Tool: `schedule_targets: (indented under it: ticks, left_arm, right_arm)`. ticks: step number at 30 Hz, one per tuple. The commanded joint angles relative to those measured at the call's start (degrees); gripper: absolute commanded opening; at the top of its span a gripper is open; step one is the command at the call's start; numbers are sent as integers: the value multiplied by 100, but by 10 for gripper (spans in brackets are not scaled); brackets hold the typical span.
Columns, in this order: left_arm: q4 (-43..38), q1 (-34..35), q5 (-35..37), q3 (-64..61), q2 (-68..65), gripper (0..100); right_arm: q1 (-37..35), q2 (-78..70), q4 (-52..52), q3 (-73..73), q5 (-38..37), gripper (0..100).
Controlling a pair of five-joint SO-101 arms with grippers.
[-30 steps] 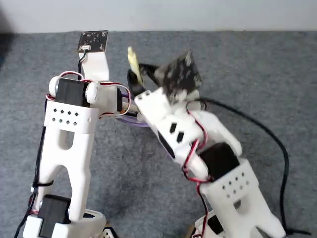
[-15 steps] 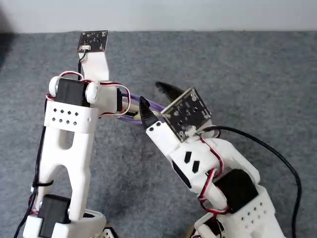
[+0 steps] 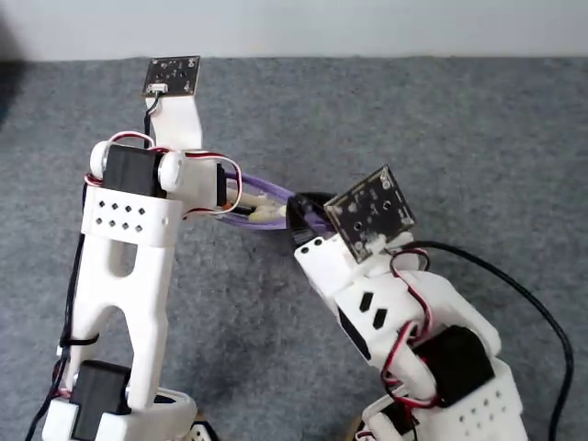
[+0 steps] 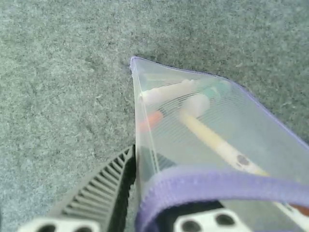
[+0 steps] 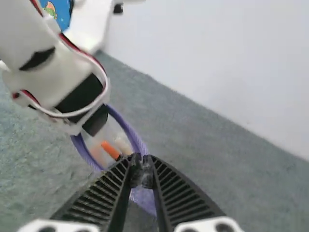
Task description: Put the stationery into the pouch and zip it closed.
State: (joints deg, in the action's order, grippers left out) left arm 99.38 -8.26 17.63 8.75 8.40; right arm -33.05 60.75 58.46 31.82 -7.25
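**High view: both pincers at the pouch, mid-worktop**

- The pouch (image 3: 266,196) lies on the grey worktop (image 3: 478,138) between the two arms. Its purple rim shows past the left arm's wrist.
- The right pincer (image 3: 299,217) sits at the pouch's near end, touching the purple rim.
- Right wrist view: the right pincer (image 5: 141,163) is drawn narrow. Its ribbed jaws are pinched on a small dark tab at the rim, which looks like the zip pull (image 5: 140,177). An orange pen (image 5: 110,150) shows through the clear wall beyond.
- Left wrist view: the left pincer (image 4: 140,169) holds the pouch by one edge. One ribbed jaw is outside the clear wall and the other is under the purple zip band.
- The held end of the pouch is lifted, and its far corner points down toward the worktop.
- Stationery seen inside through the wall: a yellow pencil (image 4: 212,140) lying on a slant and a white pen (image 4: 166,91) near the far corner. The orange pen lies beside the seam.
- I cannot tell how far the zip is closed.
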Motion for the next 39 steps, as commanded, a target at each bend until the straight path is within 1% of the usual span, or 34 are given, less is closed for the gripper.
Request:
schedule_targets:
  ticks: [1, 6, 12, 14, 18, 21, 23, 25, 27, 35, 39]
  left_arm:
    - [26, -53, 35, 4, 53, 13]
    - [26, -53, 35, 4, 53, 13]
    - [26, -53, 35, 4, 53, 13]
    - [35, -53, 35, 4, 53, 13]
    - [26, -44, 35, 4, 53, 13]
    - [26, -44, 35, 4, 53, 13]
    - [26, -44, 35, 4, 53, 13]
    - [26, -53, 35, 4, 53, 13]
    - [18, -53, 35, 4, 53, 13]
    - [18, -53, 35, 4, 53, 13]
    - [26, -35, 35, 4, 53, 13]
  right_arm:
    - [84, -382, 4, 88, 325, 8]
    - [84, -1376, -382, 105, 536, 8]
    - [127, -2378, -286, 9, 545, 8]
    - [101, -2475, -22, -97, 527, 8]
    - [127, -2695, 822, -413, 519, 8]
    - [479, -2958, 1771, -730, 545, 8]
    - [778, -3037, 2167, -985, 554, 8]
    - [1033, -3002, 2316, -1354, 563, 12]
    - [1103, -2888, 2343, -1758, 554, 12]
    - [927, -2440, 2422, -3042, 677, 13]
    - [927, -2281, 2958, -3147, 844, 28]
